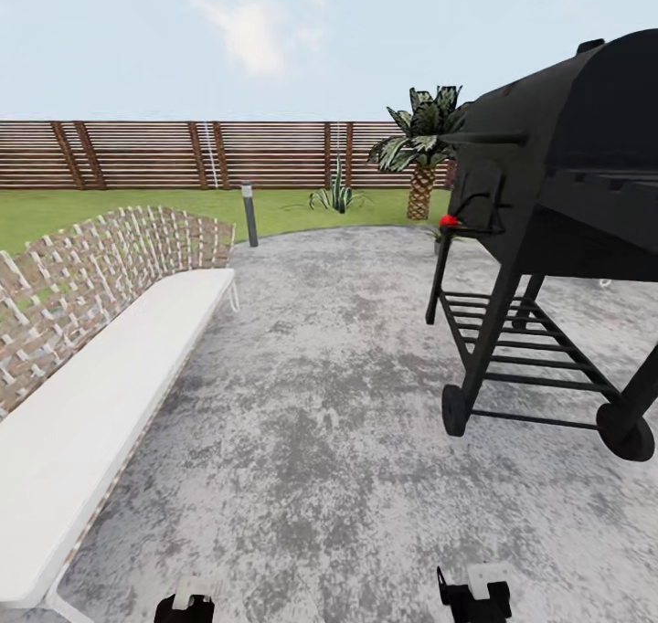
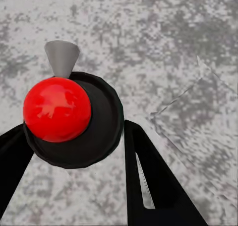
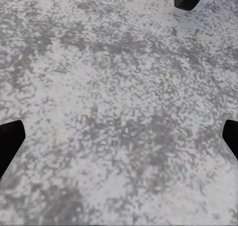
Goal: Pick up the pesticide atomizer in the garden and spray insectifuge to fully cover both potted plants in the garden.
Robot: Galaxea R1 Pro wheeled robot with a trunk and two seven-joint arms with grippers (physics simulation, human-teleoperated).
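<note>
Grey mottled paving spreads across the patio, and the robot stands on it with both arms hanging low. At the bottom edge of the head view the left gripper and right gripper just poke into frame. From the right wrist view the right gripper's fingers stand wide apart at the frame's sides, nothing between them. The left wrist view shows two dark fingers over the paving, with the sprayer, a red ball on a black disc, held between them close to the lens.

Further out, a white-cushioned woven bench runs up the left side and a black barrel grill fills the right. Beyond lie the lawn, a bollard light, a small palm and the slatted fence.

The sprayer is in the left gripper here, so I judge the task partly done: finding it and lifting it are behind me, and spraying both plants remains.
</note>
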